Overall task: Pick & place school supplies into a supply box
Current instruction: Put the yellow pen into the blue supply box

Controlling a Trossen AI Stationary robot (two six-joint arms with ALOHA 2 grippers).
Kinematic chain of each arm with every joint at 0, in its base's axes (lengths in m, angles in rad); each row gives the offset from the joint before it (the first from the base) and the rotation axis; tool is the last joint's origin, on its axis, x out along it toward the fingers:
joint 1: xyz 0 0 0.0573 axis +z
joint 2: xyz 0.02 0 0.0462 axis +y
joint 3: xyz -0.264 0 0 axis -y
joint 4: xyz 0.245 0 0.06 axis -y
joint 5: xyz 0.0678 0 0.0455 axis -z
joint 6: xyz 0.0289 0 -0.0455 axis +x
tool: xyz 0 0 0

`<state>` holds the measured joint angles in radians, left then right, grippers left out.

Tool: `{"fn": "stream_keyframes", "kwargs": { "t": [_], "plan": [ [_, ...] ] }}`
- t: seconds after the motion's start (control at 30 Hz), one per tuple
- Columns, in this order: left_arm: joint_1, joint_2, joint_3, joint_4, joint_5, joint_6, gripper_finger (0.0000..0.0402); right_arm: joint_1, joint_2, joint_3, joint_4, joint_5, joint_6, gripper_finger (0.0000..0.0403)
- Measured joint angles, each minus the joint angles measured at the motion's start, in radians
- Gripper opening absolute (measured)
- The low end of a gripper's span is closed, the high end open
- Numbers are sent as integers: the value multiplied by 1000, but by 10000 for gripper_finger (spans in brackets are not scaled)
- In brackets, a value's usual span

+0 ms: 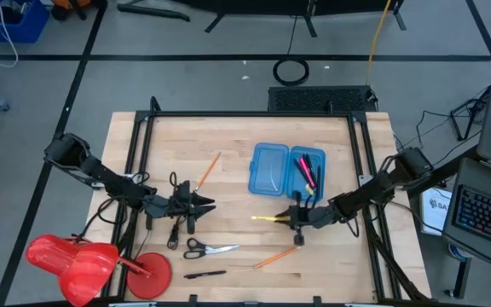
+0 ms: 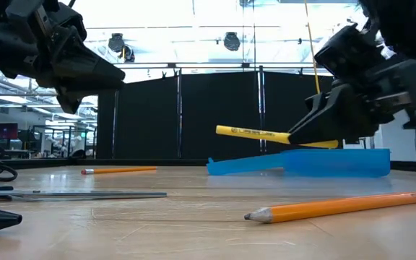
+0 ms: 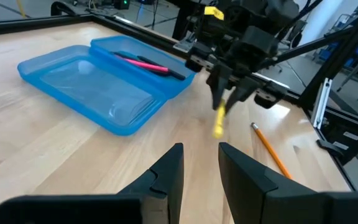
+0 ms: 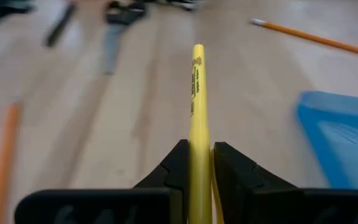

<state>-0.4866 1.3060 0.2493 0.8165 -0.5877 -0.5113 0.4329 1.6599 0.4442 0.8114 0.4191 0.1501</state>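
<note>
Two orange pencils (image 1: 207,170) (image 1: 274,257), one pair of scissors (image 1: 210,249) and one black pen (image 1: 205,275) lie on the wooden table (image 1: 331,264), while the right gripper (image 1: 297,217) clamps a slim yellow marker (image 1: 267,219) above the table just beside the open, translucent blue box (image 1: 270,169); the left gripper (image 1: 203,205) hangs with fingers parted, holding nothing.

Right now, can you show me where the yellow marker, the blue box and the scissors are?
yellow marker (image 4: 197,93), right wrist view, middle of its barrel.
blue box (image 1: 268,170), high view, floor of its empty half.
scissors (image 1: 196,248), high view, its black handles.
</note>
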Motion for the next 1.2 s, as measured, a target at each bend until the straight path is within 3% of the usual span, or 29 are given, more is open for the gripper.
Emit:
{"fn": "stream_keyframes", "kwargs": {
  "t": [0.37, 0.83, 1.03, 1.2],
  "plan": [
    [0, 0, 0, 2, -1, 5, 104, -1, -28, 1, -49, 255, 103, 40],
    [1, 0, 0, 4, -105, 9, 104, -10, -28, 1, -141, 634, 297, 39],
    [2, 0, 0, 5, -163, 1, 104, -11, -28, 1, -246, 762, 448, 40],
    [3, 0, 0, 7, -188, -8, 104, -11, -28, 1, -410, 807, 670, 39]
  ]
}}
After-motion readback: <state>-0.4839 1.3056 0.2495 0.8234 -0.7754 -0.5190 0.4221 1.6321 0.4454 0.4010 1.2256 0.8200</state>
